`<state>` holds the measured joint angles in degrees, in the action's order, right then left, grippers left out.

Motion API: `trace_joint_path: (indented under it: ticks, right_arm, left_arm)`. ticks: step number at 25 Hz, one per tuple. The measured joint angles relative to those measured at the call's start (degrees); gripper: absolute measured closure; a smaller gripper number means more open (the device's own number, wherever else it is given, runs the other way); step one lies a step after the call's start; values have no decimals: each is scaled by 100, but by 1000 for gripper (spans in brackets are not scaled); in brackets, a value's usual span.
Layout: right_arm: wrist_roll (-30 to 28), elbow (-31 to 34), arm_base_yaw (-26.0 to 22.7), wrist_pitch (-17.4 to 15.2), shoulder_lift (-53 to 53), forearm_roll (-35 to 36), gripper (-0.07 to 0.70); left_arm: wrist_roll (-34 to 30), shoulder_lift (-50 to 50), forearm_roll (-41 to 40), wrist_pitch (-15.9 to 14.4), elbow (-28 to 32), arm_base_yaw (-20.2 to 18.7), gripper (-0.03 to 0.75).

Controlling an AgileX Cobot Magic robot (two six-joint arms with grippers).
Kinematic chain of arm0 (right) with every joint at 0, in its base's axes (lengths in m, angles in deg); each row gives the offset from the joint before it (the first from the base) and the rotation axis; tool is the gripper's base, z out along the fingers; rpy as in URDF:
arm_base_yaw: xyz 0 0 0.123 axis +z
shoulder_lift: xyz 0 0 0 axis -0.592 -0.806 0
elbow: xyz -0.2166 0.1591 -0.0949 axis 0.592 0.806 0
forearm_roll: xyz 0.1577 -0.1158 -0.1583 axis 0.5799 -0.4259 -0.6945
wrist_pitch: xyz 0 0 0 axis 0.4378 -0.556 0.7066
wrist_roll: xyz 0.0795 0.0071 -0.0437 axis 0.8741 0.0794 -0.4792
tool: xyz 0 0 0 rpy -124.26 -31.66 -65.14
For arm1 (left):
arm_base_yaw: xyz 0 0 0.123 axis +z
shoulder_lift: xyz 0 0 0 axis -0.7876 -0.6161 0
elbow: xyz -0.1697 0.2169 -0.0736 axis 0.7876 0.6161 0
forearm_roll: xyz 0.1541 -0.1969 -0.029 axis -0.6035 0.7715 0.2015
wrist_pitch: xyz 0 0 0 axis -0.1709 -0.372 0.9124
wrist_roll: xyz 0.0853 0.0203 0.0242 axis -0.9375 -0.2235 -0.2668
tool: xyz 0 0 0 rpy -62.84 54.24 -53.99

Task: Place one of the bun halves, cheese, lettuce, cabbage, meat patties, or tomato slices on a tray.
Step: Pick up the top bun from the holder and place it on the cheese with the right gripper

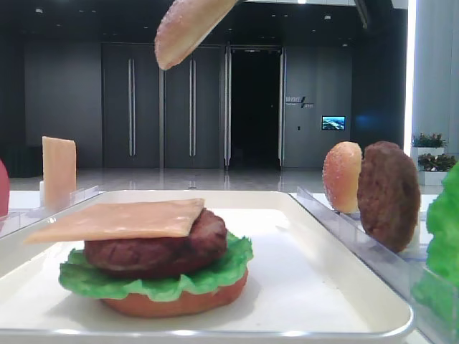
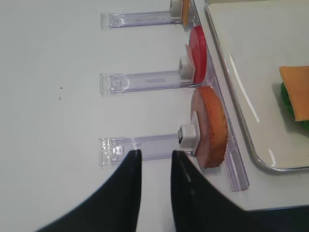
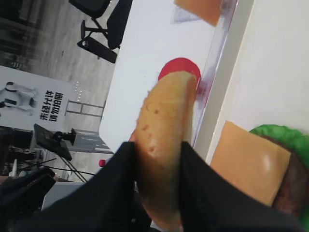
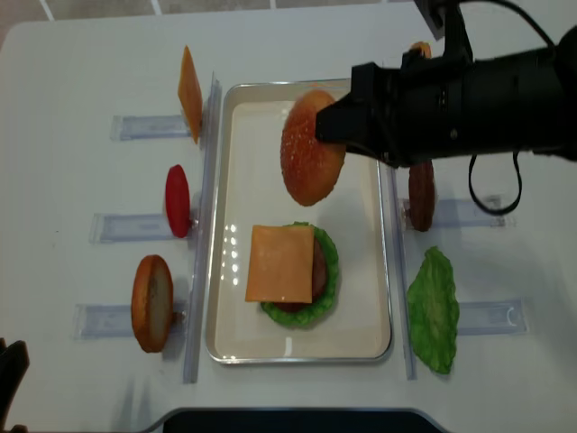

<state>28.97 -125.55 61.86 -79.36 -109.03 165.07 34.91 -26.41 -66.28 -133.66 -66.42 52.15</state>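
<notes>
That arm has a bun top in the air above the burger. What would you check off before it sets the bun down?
1. Right gripper shut on the bun top: ok.
2. Bun top over the tray: ok.
3. Bun top right above the stack: not ok, it hangs nearer the far end.
4. Bun top level: not ok, it is tilted on edge.
5. Cheese lying flat as the top layer: ok.
6. Left gripper out of the way, by the racks: ok.
</notes>
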Motion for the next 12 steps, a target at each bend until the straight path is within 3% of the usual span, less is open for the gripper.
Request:
trace_joint_path:
  ticks: [5, 12]
  right_arm:
    - [-1215, 783, 97, -195, 4, 1260, 413]
    - [-1567, 980, 663, -56, -68, 1581, 413]
  left_arm:
    - [0, 0, 5, 0, 0, 0, 557]
    - [0, 0, 13, 0, 0, 0, 557]
